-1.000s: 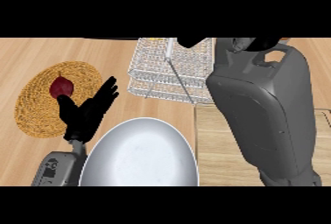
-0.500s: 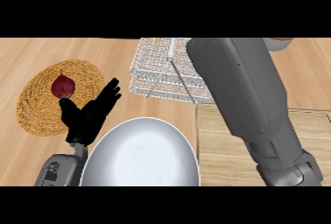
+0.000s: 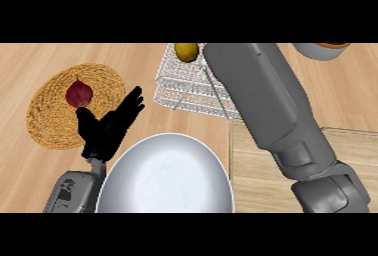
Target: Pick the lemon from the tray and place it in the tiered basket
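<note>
In the tiered basket (image 3: 193, 85) lies the lemon (image 3: 186, 51), right hand's fingers hidden.

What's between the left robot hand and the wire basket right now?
Head view: only bare wooden counter lies between the left robot hand and the wire basket.

I can read no words, numbers, labels or brand marks anywhere before me. The grey casing of my left forearm (image 3: 74, 192), at the lower left of the frame, bears some small dark marks, but they are too small to make out.
</note>
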Controlling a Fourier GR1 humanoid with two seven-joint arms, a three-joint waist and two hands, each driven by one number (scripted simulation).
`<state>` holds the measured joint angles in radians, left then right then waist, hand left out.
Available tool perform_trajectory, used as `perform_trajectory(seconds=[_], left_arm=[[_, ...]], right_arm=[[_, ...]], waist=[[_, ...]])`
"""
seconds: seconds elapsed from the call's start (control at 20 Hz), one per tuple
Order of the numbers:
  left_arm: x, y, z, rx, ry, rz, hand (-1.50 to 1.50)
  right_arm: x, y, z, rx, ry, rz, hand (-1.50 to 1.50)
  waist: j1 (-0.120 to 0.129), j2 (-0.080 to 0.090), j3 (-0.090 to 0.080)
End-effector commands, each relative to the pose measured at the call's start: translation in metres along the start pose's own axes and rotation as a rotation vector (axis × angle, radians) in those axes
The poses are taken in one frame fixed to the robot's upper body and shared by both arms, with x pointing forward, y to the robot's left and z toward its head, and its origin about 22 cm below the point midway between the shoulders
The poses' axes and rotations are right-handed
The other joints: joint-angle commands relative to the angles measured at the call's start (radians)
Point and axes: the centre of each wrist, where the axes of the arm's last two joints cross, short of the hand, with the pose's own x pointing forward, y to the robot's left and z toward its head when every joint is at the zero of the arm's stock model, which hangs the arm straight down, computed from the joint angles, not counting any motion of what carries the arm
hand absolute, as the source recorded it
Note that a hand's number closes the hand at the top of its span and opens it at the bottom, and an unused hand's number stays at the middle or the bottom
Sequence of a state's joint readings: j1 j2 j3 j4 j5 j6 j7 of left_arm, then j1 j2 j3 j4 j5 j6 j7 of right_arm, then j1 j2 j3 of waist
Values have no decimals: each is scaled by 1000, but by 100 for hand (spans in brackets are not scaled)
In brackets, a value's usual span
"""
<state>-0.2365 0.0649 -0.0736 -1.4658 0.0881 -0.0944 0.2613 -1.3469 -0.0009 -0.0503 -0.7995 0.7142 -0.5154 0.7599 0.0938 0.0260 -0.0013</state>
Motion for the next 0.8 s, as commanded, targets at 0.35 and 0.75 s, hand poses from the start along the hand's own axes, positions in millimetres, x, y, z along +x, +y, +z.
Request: perform_trajectory(seconds=[0.35,0.75], left_arm=[[-7,8,1,30,28,4,0],[-1,19,14,90,25,25,0]], right_arm=[[9,23,-4,-211,-169,-102,-150],[7,-10,-27,-333,48,-203,-150]], waist=[[-30,-9,-1],[-98,-36,1]])
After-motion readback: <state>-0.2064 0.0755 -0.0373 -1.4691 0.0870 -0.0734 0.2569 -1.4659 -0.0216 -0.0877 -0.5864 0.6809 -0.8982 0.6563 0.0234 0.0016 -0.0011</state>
